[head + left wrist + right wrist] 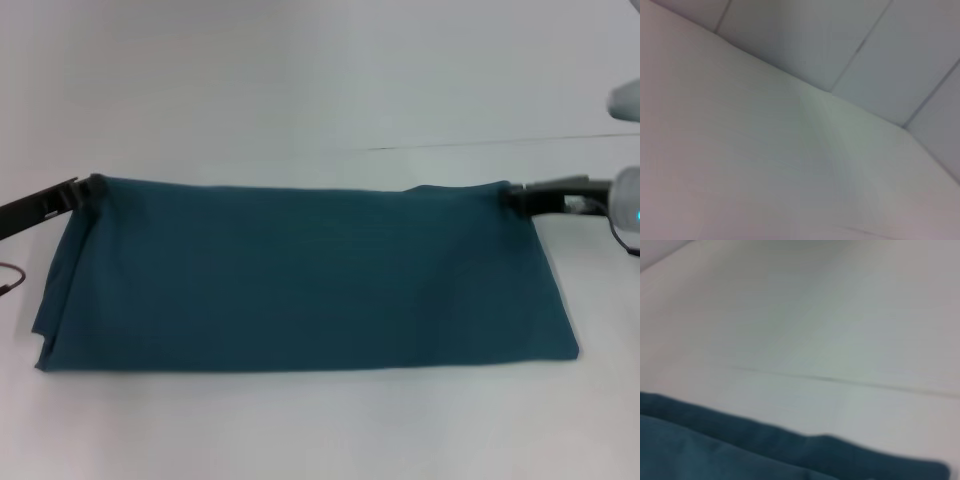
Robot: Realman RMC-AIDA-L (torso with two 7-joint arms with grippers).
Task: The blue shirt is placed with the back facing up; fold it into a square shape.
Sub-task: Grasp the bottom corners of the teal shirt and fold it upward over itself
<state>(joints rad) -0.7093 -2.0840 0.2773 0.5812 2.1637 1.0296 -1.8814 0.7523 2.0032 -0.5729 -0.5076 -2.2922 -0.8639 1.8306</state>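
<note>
1. In the head view, the left gripper [82, 187] is at the far left corner of the blue shirt [300, 275]. Its thin black fingers are pinched together on that corner and hold it.
2. The right gripper [510, 195] is at the far right corner of the shirt. Its black fingers look closed on that corner too, but the tips are small and partly under the cloth, so this is only likely.
3. There are two grippers, one at each far corner. There is one shirt.
4. The shirt lies partly on the white table [300, 80], near the middle and a bit toward the robot. It is folded into a long band. Its long side runs from left to right, across in front of the robot. Its far edge is stretched between the two grippers. Its near edge lies flat on the table.
5. Only plain blue cloth shows on top.
6. The left end of the shirt is a bit crumpled, with a small flap at the near left corner.
7. In the left wrist view, only the white table [765, 165] and pale wall panels [840, 40] show.
8. In the right wrist view, a soft edge of the blue shirt [740, 450] is held up above the white table [815, 315]. A thin dark line [840, 381] crosses the table behind it.
</note>
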